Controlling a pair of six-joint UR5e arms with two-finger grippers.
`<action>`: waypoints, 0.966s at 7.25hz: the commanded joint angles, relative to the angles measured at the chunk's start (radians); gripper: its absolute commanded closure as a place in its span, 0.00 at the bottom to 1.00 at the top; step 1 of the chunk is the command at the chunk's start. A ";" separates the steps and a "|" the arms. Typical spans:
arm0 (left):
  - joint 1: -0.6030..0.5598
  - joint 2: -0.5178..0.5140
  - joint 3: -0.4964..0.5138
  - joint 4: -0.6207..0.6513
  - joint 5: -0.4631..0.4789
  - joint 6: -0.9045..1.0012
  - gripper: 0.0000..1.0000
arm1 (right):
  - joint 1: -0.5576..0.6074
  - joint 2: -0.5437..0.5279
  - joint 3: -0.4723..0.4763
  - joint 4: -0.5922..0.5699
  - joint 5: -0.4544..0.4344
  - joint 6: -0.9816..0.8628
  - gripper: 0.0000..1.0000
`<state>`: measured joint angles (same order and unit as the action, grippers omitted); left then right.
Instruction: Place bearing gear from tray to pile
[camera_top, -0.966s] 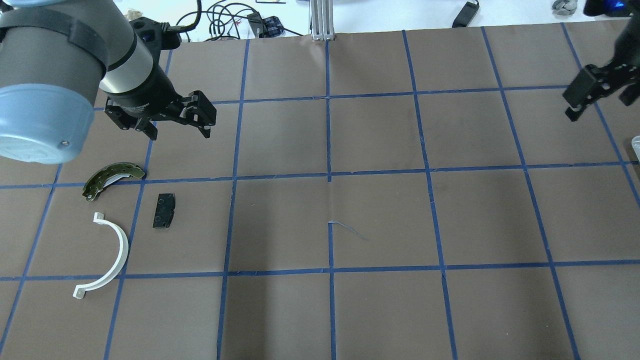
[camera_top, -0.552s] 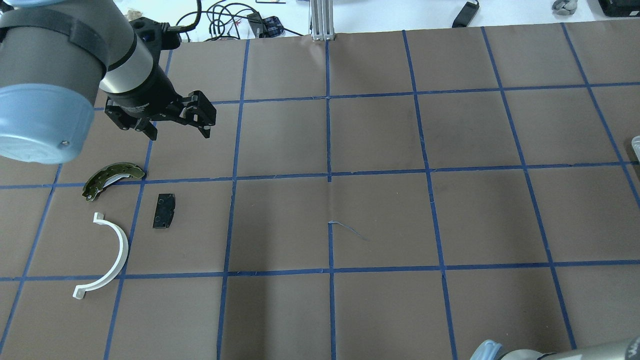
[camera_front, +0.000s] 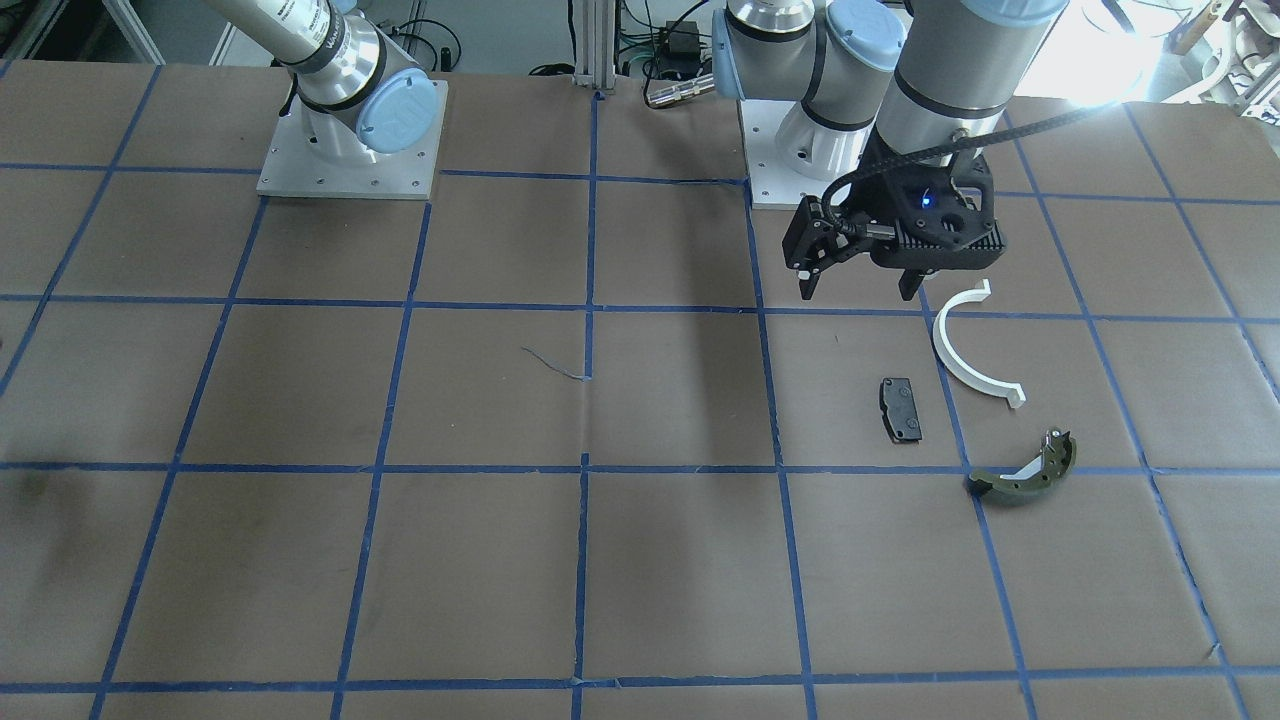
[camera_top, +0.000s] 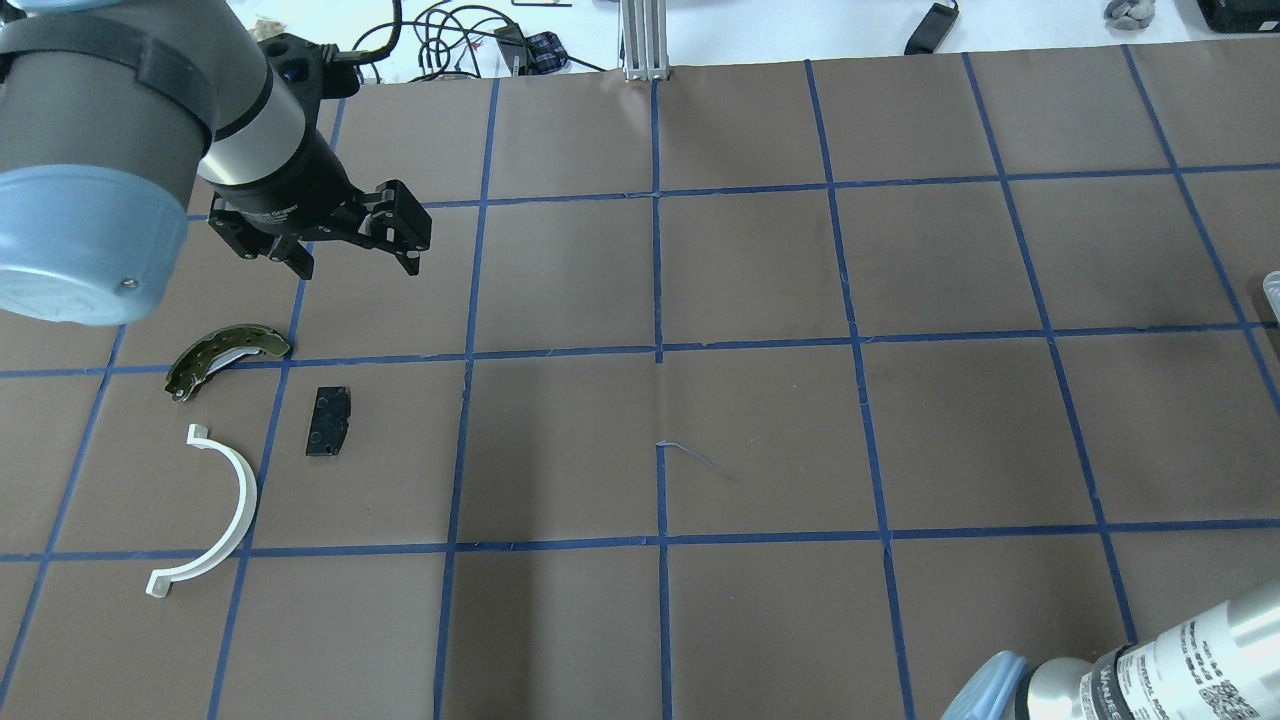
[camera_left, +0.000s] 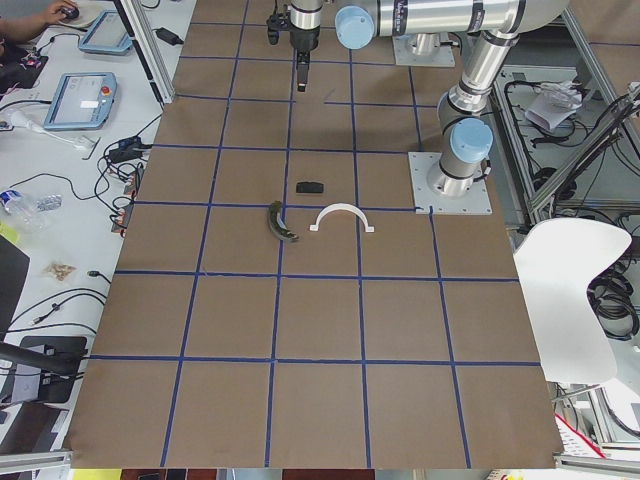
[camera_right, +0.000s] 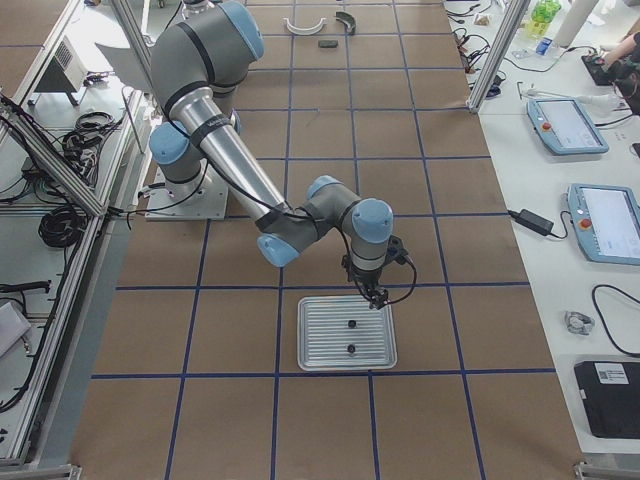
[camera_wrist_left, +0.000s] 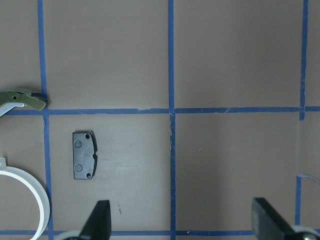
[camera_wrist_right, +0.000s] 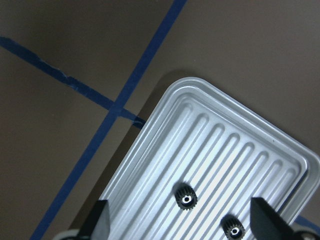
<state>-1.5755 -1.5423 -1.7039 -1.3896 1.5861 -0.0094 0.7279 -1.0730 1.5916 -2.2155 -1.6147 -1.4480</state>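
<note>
Right wrist-mounted: bearing gear (camera_wrist_right: 186, 200) in tray (camera_wrist_right: 160, 150), between parted right jaws

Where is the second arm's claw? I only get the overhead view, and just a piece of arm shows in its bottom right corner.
Observer: The right side camera shows it. The right claw hangs above one end of a ribbed metal tray at the table's right end.
Visitor: Is anything in that tray?
Observer: Yes, two small black gears lie apart from each other on its ribs.
Visitor: Is the claw holding one?
Observer: No. That arm's wrist camera shows its fingers spread wide with nothing between them, and both gears lie in the tray below.
</note>
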 joint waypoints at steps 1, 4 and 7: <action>0.000 0.001 0.000 0.001 -0.002 -0.001 0.00 | -0.028 0.051 -0.018 -0.035 0.016 -0.072 0.00; 0.000 0.001 0.000 0.001 0.000 -0.001 0.00 | -0.062 0.113 -0.024 -0.035 0.049 -0.058 0.00; 0.000 0.001 0.000 0.001 -0.002 -0.001 0.00 | -0.065 0.122 -0.021 -0.027 0.042 -0.038 0.01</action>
<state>-1.5754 -1.5417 -1.7042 -1.3883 1.5851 -0.0107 0.6654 -0.9565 1.5694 -2.2464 -1.5725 -1.4892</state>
